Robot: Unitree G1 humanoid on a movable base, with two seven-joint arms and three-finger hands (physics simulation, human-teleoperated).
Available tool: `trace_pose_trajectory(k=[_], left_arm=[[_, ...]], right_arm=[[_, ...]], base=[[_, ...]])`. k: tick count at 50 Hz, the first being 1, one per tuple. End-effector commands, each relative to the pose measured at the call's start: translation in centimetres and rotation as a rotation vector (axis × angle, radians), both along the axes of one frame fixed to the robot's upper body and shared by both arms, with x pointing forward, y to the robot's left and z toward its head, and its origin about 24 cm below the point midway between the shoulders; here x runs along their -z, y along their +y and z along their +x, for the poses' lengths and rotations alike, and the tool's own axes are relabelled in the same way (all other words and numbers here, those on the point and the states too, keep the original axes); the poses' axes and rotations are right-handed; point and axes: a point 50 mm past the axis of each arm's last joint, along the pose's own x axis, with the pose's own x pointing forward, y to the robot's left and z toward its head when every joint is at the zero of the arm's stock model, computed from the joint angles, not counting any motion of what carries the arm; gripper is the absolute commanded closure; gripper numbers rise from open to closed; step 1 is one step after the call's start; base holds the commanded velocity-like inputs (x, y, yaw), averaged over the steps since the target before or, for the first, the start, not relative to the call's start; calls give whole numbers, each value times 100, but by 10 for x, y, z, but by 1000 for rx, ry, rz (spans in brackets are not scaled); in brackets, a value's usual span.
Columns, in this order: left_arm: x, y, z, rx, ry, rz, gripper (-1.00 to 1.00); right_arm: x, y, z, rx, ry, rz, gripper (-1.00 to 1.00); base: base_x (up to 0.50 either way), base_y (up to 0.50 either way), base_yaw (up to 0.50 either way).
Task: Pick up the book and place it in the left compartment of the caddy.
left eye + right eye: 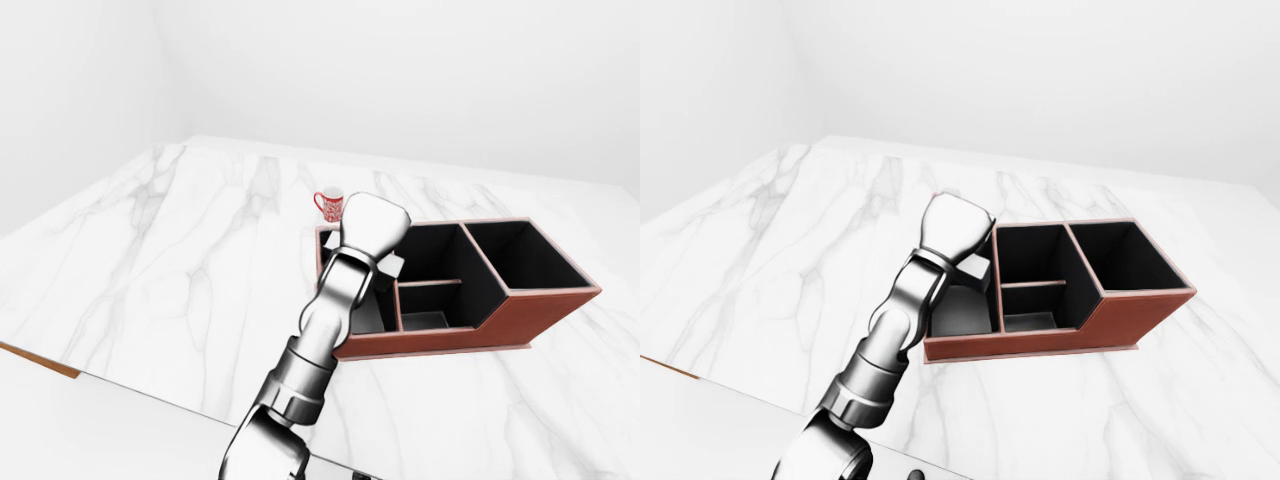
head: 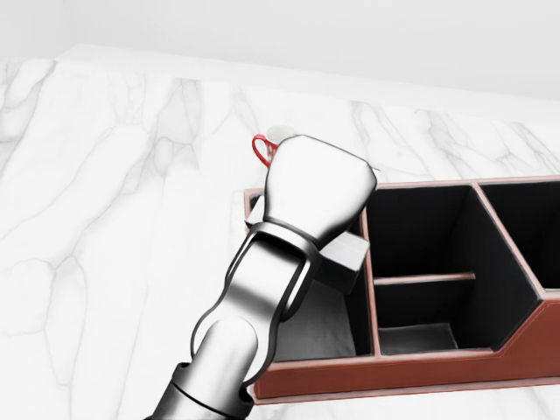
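Book: not clearly visible in any view. A pale grey slab-like block pokes out from under the chrome left hand, over the left compartment; it could be the book or part of the hand, can't tell which.

Left hand sits above the left compartment of the brown leather-look caddy with black lining. Back of the hand faces the cameras, fingers hidden, so I can't tell whether they're spread, closed, or clamped on anything. Forearm comes up from the bottom left of the views and covers the caddy's near-left corner. Right hand isn't in any view.

The compartment floor that shows is bare and grey, with no book lying flat on it. The middle compartment is split by a divider, and the right one is empty as far as can be seen.

Step, my read: placement phase, hand over the target bin. If the slab is the book, next is to lower it clear of the left wall and the partition, then let go and lift straight up. If already released, just withdraw without clipping the rim.

Red-and-white patterned mug stands on the white marble tabletop just past the caddy's far-left corner, close to the hand's path. Watch it on retreat.
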Motion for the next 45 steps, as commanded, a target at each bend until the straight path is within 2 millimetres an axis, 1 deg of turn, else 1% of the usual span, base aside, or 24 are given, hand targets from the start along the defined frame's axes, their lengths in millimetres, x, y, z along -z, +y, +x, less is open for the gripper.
trace_pose_trajectory(k=[1, 7, 10, 16, 30, 38, 41, 42, 45], left_arm=[[7, -4, 5, 17, 9, -2, 100], [16, -4, 8, 15, 36, 1, 100], [20, -2, 11, 1, 52, -1, 100], [28, -2, 14, 0, 75, 3, 100], [42, -5, 21, 6, 109, 4, 100], [55, -4, 28, 8, 138, 3, 100], [57, -4, 29, 10, 140, 3, 100], [61, -5, 30, 19, 149, 7, 100], [65, -6, 32, 20, 160, 9, 100]], right_arm=[[1, 0, 0, -2, 2, 0, -100], [-3, 1, -2, 3, -7, -8, -100], [1, 1, 1, -5, 7, -2, -100], [-1, 1, -1, 0, -1, -7, -100], [0, 1, 0, -4, 4, -8, -100], [0, 1, 0, -4, 5, -9, -100], [0, 1, 0, -5, 6, -9, -100], [1, 1, 1, -6, 8, -8, -100], [-1, 1, 0, -3, 4, -10, -100]], base=[[0, 0, 0], [0, 0, 0], [0, 0, 0], [0, 0, 0], [0, 0, 0], [0, 0, 0], [0, 0, 0], [0, 0, 0], [0, 0, 0]])
